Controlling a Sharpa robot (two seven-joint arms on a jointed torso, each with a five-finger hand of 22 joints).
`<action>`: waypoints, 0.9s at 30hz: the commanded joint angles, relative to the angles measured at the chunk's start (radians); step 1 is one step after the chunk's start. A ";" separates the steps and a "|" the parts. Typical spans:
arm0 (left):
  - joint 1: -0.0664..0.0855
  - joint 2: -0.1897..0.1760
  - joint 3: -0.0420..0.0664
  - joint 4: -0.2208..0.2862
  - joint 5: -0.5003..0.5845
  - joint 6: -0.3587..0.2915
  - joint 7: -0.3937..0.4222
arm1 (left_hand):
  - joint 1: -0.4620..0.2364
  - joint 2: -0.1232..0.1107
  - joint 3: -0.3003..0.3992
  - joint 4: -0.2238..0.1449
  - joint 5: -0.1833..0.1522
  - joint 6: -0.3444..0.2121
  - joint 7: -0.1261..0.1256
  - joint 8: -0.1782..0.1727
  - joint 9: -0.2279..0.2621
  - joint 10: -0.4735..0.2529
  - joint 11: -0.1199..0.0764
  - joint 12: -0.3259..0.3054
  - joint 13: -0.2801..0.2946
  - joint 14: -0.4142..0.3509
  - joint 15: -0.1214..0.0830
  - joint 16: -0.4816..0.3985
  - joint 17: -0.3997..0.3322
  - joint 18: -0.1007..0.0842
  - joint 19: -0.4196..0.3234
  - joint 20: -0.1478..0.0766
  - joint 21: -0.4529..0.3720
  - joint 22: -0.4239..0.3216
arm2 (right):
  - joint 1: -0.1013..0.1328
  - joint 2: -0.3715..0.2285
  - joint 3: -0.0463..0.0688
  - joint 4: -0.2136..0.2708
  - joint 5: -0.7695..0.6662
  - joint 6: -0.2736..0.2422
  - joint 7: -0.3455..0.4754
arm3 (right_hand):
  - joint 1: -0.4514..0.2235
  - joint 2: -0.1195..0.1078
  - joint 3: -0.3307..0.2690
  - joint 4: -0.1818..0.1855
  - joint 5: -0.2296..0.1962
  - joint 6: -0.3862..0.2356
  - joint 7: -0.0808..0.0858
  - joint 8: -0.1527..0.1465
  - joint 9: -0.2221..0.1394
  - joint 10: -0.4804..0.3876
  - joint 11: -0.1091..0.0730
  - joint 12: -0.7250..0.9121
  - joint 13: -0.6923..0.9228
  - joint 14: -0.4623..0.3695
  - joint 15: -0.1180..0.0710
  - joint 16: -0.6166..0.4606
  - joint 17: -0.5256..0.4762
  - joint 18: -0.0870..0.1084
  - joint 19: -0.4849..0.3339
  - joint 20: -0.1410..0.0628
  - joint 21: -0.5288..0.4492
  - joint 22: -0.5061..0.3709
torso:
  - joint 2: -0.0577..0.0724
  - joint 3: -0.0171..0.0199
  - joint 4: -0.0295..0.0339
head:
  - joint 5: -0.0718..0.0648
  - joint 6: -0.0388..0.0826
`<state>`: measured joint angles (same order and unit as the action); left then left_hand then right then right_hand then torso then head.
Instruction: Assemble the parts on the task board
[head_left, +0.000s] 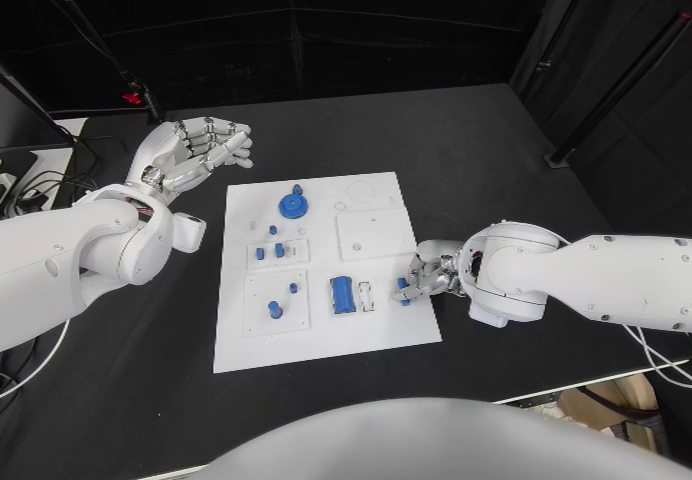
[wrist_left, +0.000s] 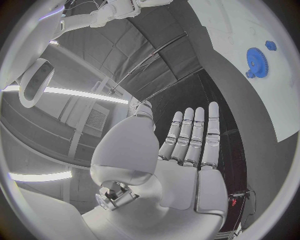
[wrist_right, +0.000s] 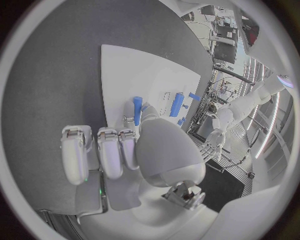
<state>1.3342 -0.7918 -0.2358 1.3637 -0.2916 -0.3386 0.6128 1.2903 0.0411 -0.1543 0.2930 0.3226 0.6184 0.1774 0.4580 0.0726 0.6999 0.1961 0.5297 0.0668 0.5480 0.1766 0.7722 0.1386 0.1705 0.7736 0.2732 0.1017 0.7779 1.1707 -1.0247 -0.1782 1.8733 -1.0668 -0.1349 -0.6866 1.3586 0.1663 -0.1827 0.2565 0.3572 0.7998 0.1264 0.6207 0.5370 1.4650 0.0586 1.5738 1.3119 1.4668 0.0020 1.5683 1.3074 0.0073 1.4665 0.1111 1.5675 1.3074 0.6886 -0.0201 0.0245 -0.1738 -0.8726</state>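
Black bench (head_left: 433, 130) with dark curtains behind, white task board (head_left: 320, 270) lying flat in the middle. Left robot hand (head_left: 202, 150) is raised off the board's far-left corner, fingers straight and apart, holding nothing; palm wide open in the left wrist view (wrist_left: 181, 160). Right robot hand (head_left: 428, 275) sits at the board's right edge, fingers curled down around a small blue peg (wrist_right: 137, 108), holding it upright just above the board. On the board: blue gear (head_left: 294, 205) near the far end, a blue block (head_left: 342, 295) lying toward the near end, several short blue pins (head_left: 278, 250) standing in the left plates.
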 joint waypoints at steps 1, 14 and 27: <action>0.001 0.000 0.001 0.001 0.002 0.010 0.004 | 0.000 0.007 -0.004 -0.001 0.005 -0.007 0.063 0.003 0.000 -0.006 0.000 0.003 -0.001 -0.007 -0.002 0.006 -0.001 0.006 -0.002 0.004 0.001 -0.001 | -0.006 0.005 -0.007 -0.009 -0.005 0.001 -0.076 | 0.004 -0.006 0.005 0.000 0.006 -0.028 0.004 -0.053 -0.199 0.106 0.005 -0.003 0.259 0.104 0.005 0.002 0.263 -0.007 0.104 0.005 0.003 0.263 | 0.000 -0.0004 0.0009 | 0.000 0.000; 0.001 0.000 0.001 0.002 0.002 0.014 0.002 | 0.000 0.007 -0.005 -0.001 0.005 -0.007 0.063 0.004 0.000 -0.006 0.000 0.004 -0.001 -0.007 -0.002 0.006 -0.001 0.006 -0.002 0.004 0.001 -0.001 | -0.006 0.012 -0.007 -0.015 -0.005 0.018 -0.081 | -0.023 -0.024 -0.008 0.023 0.009 -0.071 0.021 -0.087 -0.233 0.106 0.021 -0.003 0.259 0.104 0.018 0.002 0.263 -0.007 0.104 0.016 0.003 0.263 | 0.000 -0.0002 0.0008 | 0.002 0.000; 0.001 0.001 0.001 0.001 0.002 0.017 0.001 | 0.000 0.008 -0.006 -0.001 0.005 -0.009 0.063 0.007 0.000 -0.007 0.000 0.006 -0.001 -0.007 -0.002 0.007 -0.003 0.006 -0.002 0.004 0.001 -0.001 | -0.006 0.013 -0.007 -0.012 -0.005 -0.008 -0.072 | 0.045 0.011 0.048 -0.023 0.041 -0.107 0.015 -0.115 -0.274 0.106 0.018 -0.003 0.259 0.104 0.021 0.002 0.263 -0.007 0.104 0.023 0.003 0.263 | 0.000 0.0001 0.0007 | 0.003 0.000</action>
<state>1.3341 -0.7910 -0.2358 1.3635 -0.2916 -0.3325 0.6098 1.2903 0.0411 -0.1543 0.2930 0.3226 0.6184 0.1774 0.4579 0.0726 0.6999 0.1961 0.5297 0.0668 0.5480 0.1766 0.7760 0.1367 0.1705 0.7736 0.2732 0.1017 0.7781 1.1715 -1.0119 -0.1776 1.8658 -1.0683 -0.1382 -0.6850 1.3709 0.1627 -0.1522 0.2426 0.4034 0.7966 0.1262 0.6208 0.5631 1.4649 0.0808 1.5780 1.3148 1.4667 0.0234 1.5683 1.3073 0.0074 1.4634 0.1292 1.5675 1.3073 0.6885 -0.0203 0.0257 -0.1713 -0.8726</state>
